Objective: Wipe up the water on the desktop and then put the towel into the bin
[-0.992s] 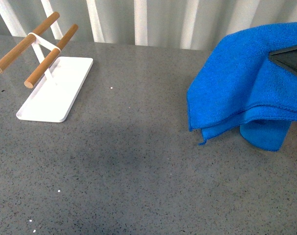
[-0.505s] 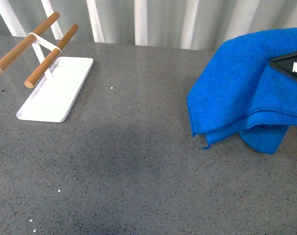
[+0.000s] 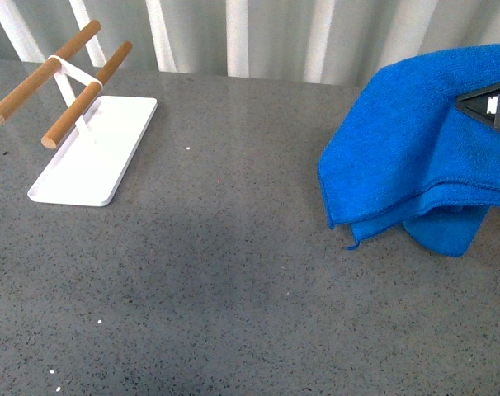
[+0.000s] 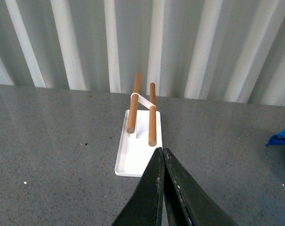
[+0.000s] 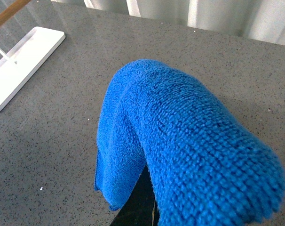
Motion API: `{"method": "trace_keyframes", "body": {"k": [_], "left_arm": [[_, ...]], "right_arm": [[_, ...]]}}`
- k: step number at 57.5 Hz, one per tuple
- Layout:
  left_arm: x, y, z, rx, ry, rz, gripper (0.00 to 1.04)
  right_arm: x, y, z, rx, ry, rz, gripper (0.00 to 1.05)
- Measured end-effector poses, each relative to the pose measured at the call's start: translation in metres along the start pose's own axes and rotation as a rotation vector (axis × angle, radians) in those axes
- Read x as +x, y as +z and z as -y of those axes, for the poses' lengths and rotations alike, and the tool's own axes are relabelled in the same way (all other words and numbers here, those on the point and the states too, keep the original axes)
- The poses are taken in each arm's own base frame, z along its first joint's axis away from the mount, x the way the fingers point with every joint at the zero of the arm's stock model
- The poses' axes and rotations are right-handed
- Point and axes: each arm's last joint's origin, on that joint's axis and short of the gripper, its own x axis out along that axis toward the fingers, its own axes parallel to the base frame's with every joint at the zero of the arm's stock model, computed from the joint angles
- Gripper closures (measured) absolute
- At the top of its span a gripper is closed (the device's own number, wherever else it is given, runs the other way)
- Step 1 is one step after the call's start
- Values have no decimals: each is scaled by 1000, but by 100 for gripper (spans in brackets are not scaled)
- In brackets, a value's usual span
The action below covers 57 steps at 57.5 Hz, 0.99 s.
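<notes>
Towel: you've got the blue towel [image 3: 407, 148] at the right side of the worktop [image 3: 233, 280], folded in layers and raised. It is draped over your right hand, and its loose lower corner hangs down to about the surface. You can't tell from the front view whether that corner touches.
Right hand: only a black wedge of your right hand [image 3: 488, 104] pokes out of the cloth at the right edge of the front view. In its wrist view the towel [image 5: 180, 141] covers the tips. The dark fingers [image 5: 141, 200] underneath are pressed together, gripping the cloth.
Left hand: your left hand [image 4: 160, 151] has its two black fingers squeezed tight together with nothing between them. It is above the worktop [image 4: 53, 150] and points toward the rack.
Rack: the white flat-based rack [image 3: 93, 157] with two wooden bars [image 3: 85, 92] stands at the far left, well apart from the towel. In the left wrist view you see the rack [image 4: 135, 148] just past the fingertips.
Towel in left wrist view: a small blue edge of the towel [image 4: 284, 141] shows at the picture's border.
Worktop: dark grey and speckled, with a few white flecks. You get a slightly darker patch near the middle; can't tell if it is wet or shadow.
Backdrop: a ribbed grey-white wall [image 3: 275, 33] runs behind the far edge.
</notes>
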Motion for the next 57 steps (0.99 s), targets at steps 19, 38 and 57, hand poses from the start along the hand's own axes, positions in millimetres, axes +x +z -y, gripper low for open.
{"method": "trace_keyframes", "body": {"k": [19, 38, 57], "left_arm": [[-4, 2, 0, 0, 1, 29, 92], [-4, 2, 0, 0, 1, 29, 38], [-4, 2, 0, 1, 1, 29, 7]], "right_arm": [[10, 3, 4, 40, -14, -44, 102], [68, -40, 40, 324, -28, -293, 102], [94, -74, 64, 391, -89, -435, 102]]}}
